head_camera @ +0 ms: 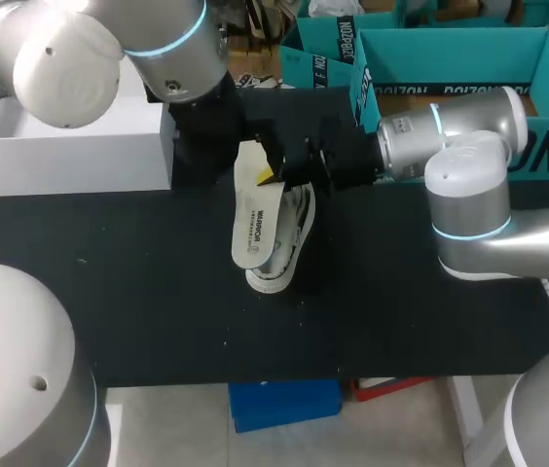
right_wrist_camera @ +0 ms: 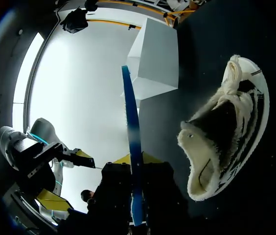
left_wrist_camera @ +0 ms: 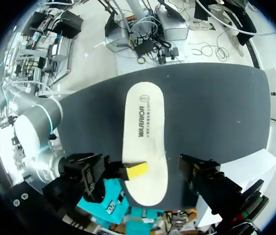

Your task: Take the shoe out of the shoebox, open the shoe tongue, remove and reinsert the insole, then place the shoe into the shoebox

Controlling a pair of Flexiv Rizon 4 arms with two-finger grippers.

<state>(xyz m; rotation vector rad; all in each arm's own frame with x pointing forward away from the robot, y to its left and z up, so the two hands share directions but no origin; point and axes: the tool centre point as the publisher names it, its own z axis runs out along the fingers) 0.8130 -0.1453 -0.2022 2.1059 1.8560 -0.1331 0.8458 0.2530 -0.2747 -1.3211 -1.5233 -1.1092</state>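
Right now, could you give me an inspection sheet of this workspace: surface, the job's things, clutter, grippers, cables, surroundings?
Surface: black table.
Job's things: white shoe on the table; insole out of it, held above it; teal shoebox open at the far right.
Clutter: white box at the far left.
Grippers: right gripper shut on the insole near one end; left gripper open beside it, holding nothing.
Cables: nothing seen on the table.
Surroundings: nothing seen reaching over the table.
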